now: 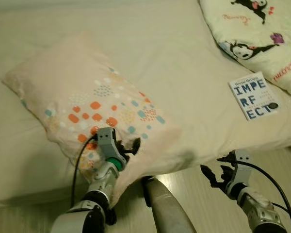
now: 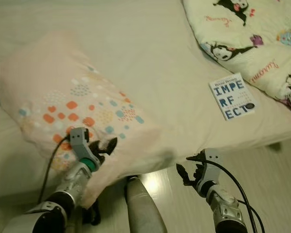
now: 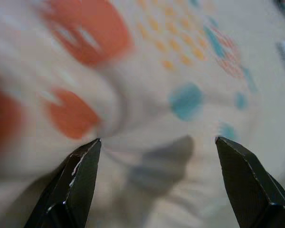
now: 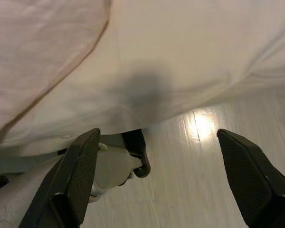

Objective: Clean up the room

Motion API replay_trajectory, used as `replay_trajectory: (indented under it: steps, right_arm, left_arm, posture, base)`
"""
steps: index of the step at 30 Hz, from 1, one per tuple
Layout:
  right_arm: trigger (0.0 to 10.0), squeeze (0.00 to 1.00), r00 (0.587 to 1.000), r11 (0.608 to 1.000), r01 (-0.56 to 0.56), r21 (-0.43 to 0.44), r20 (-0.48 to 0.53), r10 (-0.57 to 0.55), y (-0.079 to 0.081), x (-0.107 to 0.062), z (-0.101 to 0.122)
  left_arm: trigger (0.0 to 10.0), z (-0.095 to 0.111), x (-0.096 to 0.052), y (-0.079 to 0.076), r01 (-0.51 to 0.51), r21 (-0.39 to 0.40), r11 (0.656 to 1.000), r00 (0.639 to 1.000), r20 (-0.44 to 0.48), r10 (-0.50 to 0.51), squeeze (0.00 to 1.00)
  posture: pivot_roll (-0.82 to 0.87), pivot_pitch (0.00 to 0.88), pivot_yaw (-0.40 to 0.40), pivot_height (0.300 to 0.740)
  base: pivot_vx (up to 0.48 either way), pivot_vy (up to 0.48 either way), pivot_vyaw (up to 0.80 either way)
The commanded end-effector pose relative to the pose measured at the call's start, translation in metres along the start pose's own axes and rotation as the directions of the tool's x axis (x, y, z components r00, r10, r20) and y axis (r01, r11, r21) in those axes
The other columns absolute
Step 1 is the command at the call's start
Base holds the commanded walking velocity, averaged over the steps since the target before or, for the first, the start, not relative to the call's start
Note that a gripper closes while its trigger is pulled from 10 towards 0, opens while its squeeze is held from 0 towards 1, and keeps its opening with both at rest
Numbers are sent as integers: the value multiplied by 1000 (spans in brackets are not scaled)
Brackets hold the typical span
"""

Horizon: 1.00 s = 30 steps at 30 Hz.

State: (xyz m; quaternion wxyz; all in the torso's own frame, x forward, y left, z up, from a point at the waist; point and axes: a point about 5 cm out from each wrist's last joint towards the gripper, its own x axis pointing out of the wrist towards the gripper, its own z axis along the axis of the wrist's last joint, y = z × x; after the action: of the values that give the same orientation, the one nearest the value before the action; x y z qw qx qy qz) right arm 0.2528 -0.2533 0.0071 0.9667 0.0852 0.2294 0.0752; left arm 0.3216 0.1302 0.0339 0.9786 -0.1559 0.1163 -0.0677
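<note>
A pale pink pillow (image 1: 89, 109) printed with orange, teal and white dots lies slanted across the near left part of the bed (image 1: 174, 63), its lower corner hanging over the bed's front edge. The left gripper (image 1: 129, 147) sits at that near corner of the pillow, its two black fingers spread; in the left wrist view the pillow's dotted fabric lies close between and ahead of the fingertips (image 3: 80, 175), and one tip seems to touch the cloth, though the blur makes it hard to be sure. A black cable runs from the left wrist down along the silver arm.

To the right on the cream sheet lies a book (image 1: 253, 95) with a white cover and large blue letters, flat and face up, well apart from the pillow. Just beyond it, at the bed's far right corner, a cream quilt (image 1: 262, 34) with cartoon characters is bunched up, its edge near the book's upper corner.

The right gripper (image 1: 213, 167) hangs over the light wooden floor (image 1: 203, 204) just before the bed's front edge, below the book, with its fingers wide apart and nothing between them. In the right wrist view the sheet's overhanging edge and a bright glare on the floor lie ahead of it, with part of the robot's own body beside.
</note>
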Motion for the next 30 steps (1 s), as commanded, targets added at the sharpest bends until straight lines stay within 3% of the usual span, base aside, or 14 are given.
replay_trajectory:
  steps: [1,2,4,5,8,14,17,20,23,25,26,28,29,30]
  right_arm:
    - [10000,0,999,1000,9,22,-52,-8,-3,-8,-15]
    - [10000,0,999,1000,9,22,-52,-8,-3,-8,-15]
    - [10000,0,998,1000,-5,28,-59,7,2,-8,-18]
    - [10000,0,998,1000,-5,28,-59,7,2,-8,-18]
    - [10000,0,998,999,-15,38,-68,18,9,-8,-21]
    - [10000,0,997,999,-24,42,-74,28,12,-10,-22]
    - [10000,0,997,999,-26,46,-74,30,13,-13,-22]
    - [10000,0,997,999,-27,44,-75,30,13,-14,-22]
    - [10000,0,997,999,-26,42,-75,29,12,-14,-19]
    - [10000,0,997,999,-22,41,-73,25,11,-14,-18]
    - [10000,0,997,999,-22,41,-73,25,11,-14,-18]
    - [10000,0,997,999,-19,39,-69,22,10,-15,-15]
    - [10000,0,998,999,-19,36,-67,21,10,-15,-14]
    - [10000,0,998,999,-19,36,-67,21,10,-15,-14]
  left_arm:
    - [10000,2,-4,12,-63,25,998,998,21,62,0]
    - [10000,2,-4,12,-63,25,998,998,21,62,0]
    - [10000,31,-2,37,-159,72,985,981,123,149,0]
    - [10000,31,-2,37,-159,72,985,981,123,149,0]
    - [10000,56,-8,70,-302,114,946,942,191,278,0]
    - [10000,43,-24,95,-413,151,898,909,128,397,0]
    - [10000,29,-38,111,-495,218,841,868,88,488,0]
    - [10000,18,-47,119,-514,192,836,855,38,517,0]
    - [10000,1,-52,118,-485,60,873,872,-41,487,0]
    - [10000,-7,-52,113,-456,-74,887,889,-75,451,0]
    - [10000,-7,-52,113,-456,-74,887,889,-75,451,0]
    - [10000,-18,-47,97,-345,-348,872,938,-92,334,0]
    - [10000,-20,-43,88,-284,-439,852,957,-79,278,0]
    - [10000,-20,-43,88,-284,-439,852,957,-79,278,0]
  posture:
    - [-470,434,-1,740]
    - [-470,434,-1,740]
    - [-440,439,6,740]
    - [-440,439,6,740]
    - [-421,448,12,740]
    - [-412,463,12,740]
    - [-405,475,10,740]
    - [-407,480,10,740]
    - [-408,485,8,740]
    - [-408,485,8,740]
    - [-408,485,8,740]
    - [-406,488,6,740]
    - [-406,488,6,740]
    - [-406,488,6,740]
  base:
    - [0,0,0]
    - [0,0,0]
    - [0,0,0]
    - [0,0,0]
    - [0,0,0]
    - [0,0,0]
    - [0,0,0]
    - [0,0,0]
    - [0,0,0]
    - [0,0,0]
    - [0,0,0]
    - [0,0,0]
    - [0,0,0]
    - [0,0,0]
